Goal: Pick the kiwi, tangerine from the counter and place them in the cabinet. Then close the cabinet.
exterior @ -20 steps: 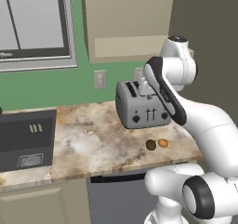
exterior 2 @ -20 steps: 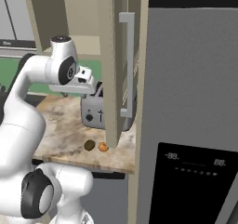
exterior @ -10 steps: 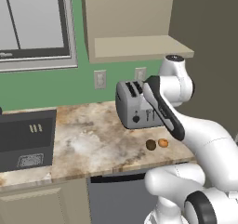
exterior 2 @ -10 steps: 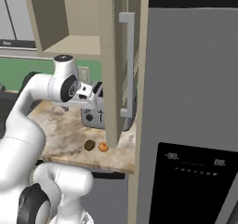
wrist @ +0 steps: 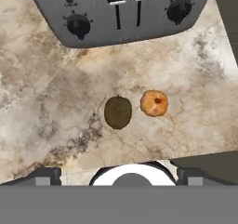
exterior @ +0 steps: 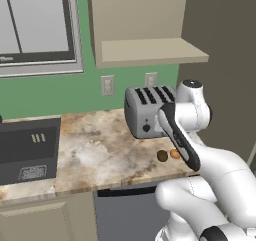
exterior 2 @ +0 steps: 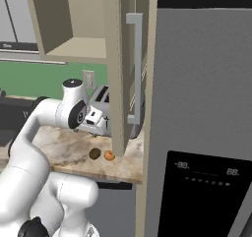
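Hand view looks straight down on the tabletop (wrist: 42, 102): marbled stone, both fruits lying loose near its front edge. Cabinet (exterior 2: 78, 49) stands open above, door swung out, shelf bare; nothing is stowed yet. Toaster (wrist: 123, 11) sits at 12 o'clock from the fruits, controls facing them, near but apart. Kiwi (wrist: 117, 112) is about at frame centre, tangerine (wrist: 154, 103) just beside it at 3 o'clock, a thin gap between them. In the left base view kiwi (exterior: 162, 155) and tangerine (exterior: 175, 154) lie at 5 o'clock of the toaster (exterior: 145, 112).

Pincer: fingertips are hard to make out along the bottom edge, so I can't tell its state from the frames; jaws look spread wide, nothing between them, well above the fruit.

Step in hand, my read: descend on the kiwi first. Its long axis runs 12 to 6 in the hand view, stem end not discernible. Best to close across the short axis, 9 to 3, but the 3 o'clock finger must drop into the narrow gap beside the tangerine. Centre carefully or the tangerine gets nudged and rolls toward the edge.
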